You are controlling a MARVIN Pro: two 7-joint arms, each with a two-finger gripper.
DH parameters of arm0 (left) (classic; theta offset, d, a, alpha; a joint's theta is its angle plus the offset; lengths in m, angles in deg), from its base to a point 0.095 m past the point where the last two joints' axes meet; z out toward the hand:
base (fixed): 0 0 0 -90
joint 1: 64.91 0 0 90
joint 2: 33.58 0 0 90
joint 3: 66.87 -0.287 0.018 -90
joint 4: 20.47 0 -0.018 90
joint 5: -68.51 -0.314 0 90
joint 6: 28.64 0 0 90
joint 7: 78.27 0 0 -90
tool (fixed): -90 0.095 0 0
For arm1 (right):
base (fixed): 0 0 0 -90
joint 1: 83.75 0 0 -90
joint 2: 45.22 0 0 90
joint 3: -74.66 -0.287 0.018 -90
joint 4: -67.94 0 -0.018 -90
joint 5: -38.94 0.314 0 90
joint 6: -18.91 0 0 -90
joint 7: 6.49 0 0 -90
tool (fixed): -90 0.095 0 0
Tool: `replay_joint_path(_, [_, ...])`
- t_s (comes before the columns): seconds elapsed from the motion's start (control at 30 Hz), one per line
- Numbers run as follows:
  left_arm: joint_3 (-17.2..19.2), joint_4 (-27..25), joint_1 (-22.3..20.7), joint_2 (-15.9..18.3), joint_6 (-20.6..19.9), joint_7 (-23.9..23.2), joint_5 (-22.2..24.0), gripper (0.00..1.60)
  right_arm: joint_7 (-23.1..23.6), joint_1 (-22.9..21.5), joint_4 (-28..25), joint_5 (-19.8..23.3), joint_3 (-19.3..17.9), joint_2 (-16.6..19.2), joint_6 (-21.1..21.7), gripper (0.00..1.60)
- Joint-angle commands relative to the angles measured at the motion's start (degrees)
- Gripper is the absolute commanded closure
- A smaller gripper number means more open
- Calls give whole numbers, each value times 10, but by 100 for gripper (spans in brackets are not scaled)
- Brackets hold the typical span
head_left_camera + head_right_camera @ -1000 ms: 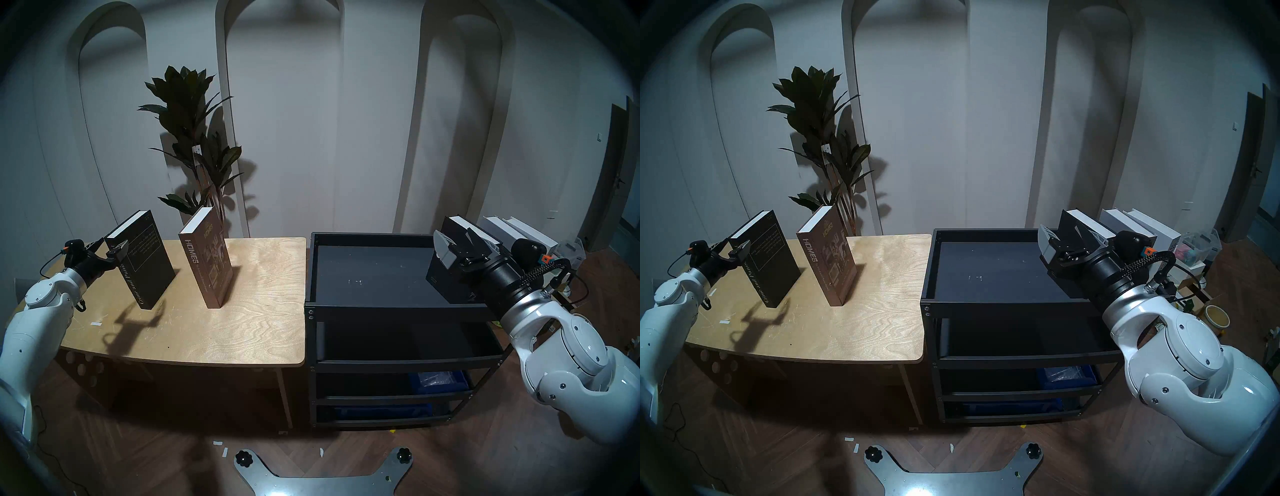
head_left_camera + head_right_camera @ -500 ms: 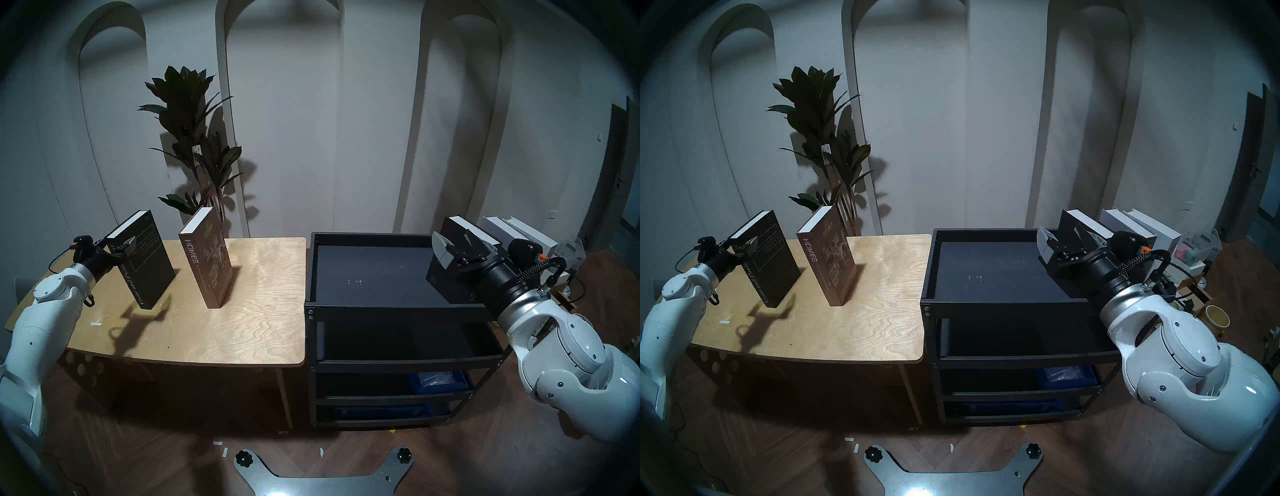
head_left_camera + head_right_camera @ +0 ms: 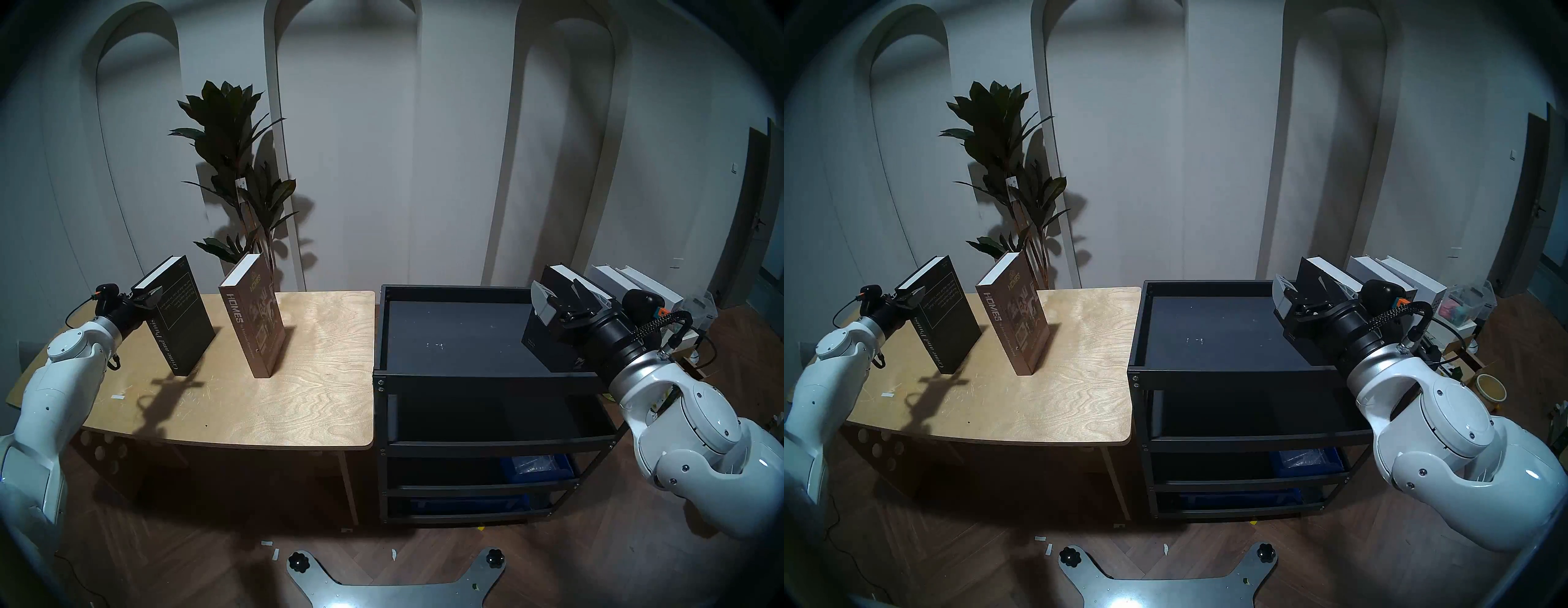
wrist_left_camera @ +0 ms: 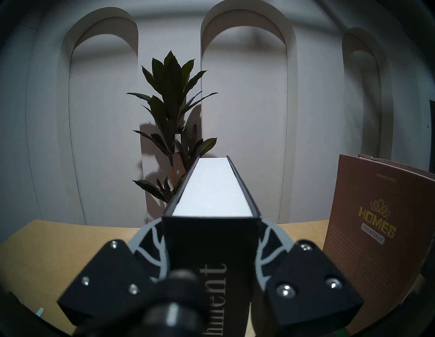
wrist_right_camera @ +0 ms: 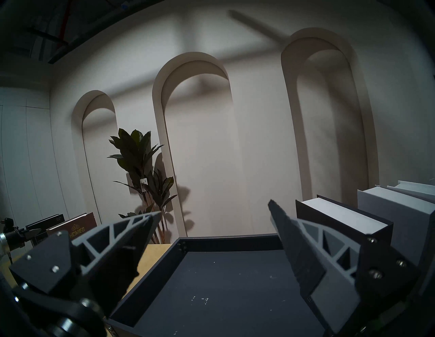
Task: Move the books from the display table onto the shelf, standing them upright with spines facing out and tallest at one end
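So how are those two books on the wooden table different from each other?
The Crime and Punishment book is black, while the HOMES book is brown. The left end effector is clamped on the black book's spine; nothing touches the HOMES book. Both stand upright on the display table, spines toward the robot.
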State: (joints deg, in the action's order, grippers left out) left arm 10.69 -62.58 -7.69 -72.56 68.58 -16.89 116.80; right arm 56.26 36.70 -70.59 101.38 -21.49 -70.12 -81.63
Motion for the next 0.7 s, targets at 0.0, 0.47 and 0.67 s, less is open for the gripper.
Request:
replay_joint_path(0.0, [22, -15, -65, 20, -6, 10, -4, 160, -1, -18, -13, -1, 10, 3, -2, 0])
replay_joint_path(0.47, [30, -101, -113, 45, -68, 91, -53, 160, -5, -30, -15, -8, 32, 2, -10, 0])
replay_joint_path(0.67, [15, -143, -143, 37, -139, 150, -80, 160, -9, -30, -15, -13, 28, -2, -17, 0])
